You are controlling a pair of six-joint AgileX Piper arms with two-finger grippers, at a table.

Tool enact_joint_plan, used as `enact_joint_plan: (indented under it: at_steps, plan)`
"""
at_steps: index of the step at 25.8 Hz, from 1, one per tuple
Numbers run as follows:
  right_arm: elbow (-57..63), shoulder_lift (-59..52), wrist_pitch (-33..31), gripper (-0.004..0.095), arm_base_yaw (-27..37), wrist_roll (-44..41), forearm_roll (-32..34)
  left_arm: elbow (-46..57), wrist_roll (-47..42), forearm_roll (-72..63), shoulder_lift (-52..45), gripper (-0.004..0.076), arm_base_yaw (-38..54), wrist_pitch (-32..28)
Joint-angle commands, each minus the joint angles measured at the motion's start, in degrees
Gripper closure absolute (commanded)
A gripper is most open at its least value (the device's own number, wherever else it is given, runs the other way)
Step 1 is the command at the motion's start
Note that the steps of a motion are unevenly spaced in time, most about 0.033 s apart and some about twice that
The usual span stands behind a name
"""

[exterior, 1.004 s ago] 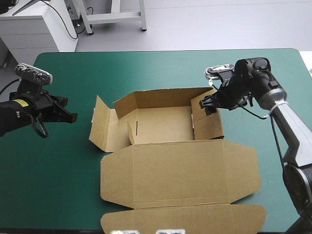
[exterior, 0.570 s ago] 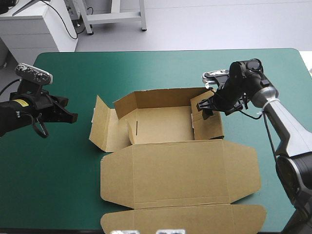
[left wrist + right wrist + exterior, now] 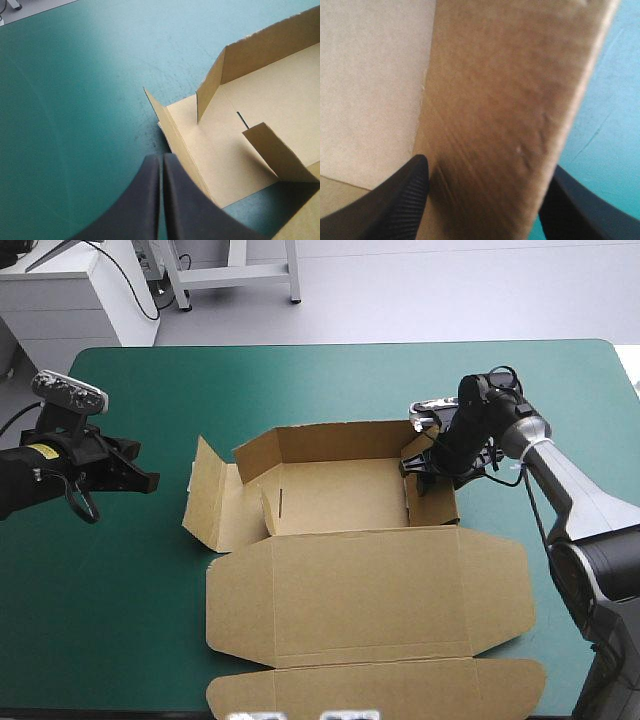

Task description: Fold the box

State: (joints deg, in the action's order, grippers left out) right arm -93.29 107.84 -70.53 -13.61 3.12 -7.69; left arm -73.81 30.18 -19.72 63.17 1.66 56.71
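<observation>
- Table (image 3: pixel 110 620) with teal-green cover, filling most of the high view.
- Brown box (image 3: pixel 370 600) at the table's middle: open tray toward 12 o'clock with its far wall raised, lid flat toward 6 o'clock, end flap at 9 o'clock leaning outward.
- Right gripper (image 3: pixel 428 462) at the tray's 3 o'clock wall, closing, black fingers (image 3: pixel 405 200) narrowing with the upright board between them.
- Left gripper (image 3: pixel 145 480) at the box's 9 o'clock, over bare cover, near the flap but apart from it, clenched into one pointed arch on nothing.
</observation>
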Motion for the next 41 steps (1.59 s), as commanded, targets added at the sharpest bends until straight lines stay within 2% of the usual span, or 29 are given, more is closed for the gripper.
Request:
enact_joint_plan:
  at_steps: [1, 4, 5, 7, 11, 12, 28, 32, 37, 41]
  plan:
    - [-1.4, -2.8, -0.9, 0.0373, 0.0, 0.0, -0.6, -1.8, -0.3, -1.9, -0.8, 0.0716, 0.1, -3.0]
    - [-1.4, -2.5, -1.0, 0.0376, 0.0, 0.0, -0.6, -1.8, -0.3, -1.9, -0.8, 0.0716, 0.1, -3.0]
    - [-1.4, -2.5, -1.0, 0.0415, 0.0, 0.0, -0.6, -1.8, -0.3, -1.9, -0.8, 0.0716, 0.1, -2.7]
    - [-1.4, -2.5, -1.0, 0.0543, 0.0, -0.1, -0.6, -1.8, -0.3, -2.1, -0.8, 0.0716, 0.1, -2.5]
    - [-1.4, -2.5, -1.1, 0.0896, 0.0, -0.1, -0.6, -1.8, 0.9, -4.2, -0.8, 0.0716, 0.1, -1.9]
    - [-1.4, -2.5, -1.1, 0.0922, 0.0, -0.1, -0.6, -1.8, 0.9, -4.2, -0.8, 0.0716, 0.1, -1.8]
    - [-1.6, -2.9, -1.1, 0.0922, 0.0, 0.9, -0.4, -1.8, 1.0, -4.2, -0.8, 0.0716, 0.1, -1.7]
    - [-2.8, -4.9, -1.1, 0.0922, 0.0, 0.9, -0.4, -1.8, 1.0, -3.9, -0.8, 0.0716, 0.1, -2.2]
    - [-3.5, -9.3, -0.9, 0.0928, 0.2, 1.0, 2.8, -1.8, 1.0, -3.6, -0.8, 0.0716, 0.1, -2.3]
    - [-3.5, -13.2, -1.1, 0.0928, 3.0, 1.5, 2.2, -1.8, 1.0, -1.3, -0.8, 0.0716, 0.1, -2.3]
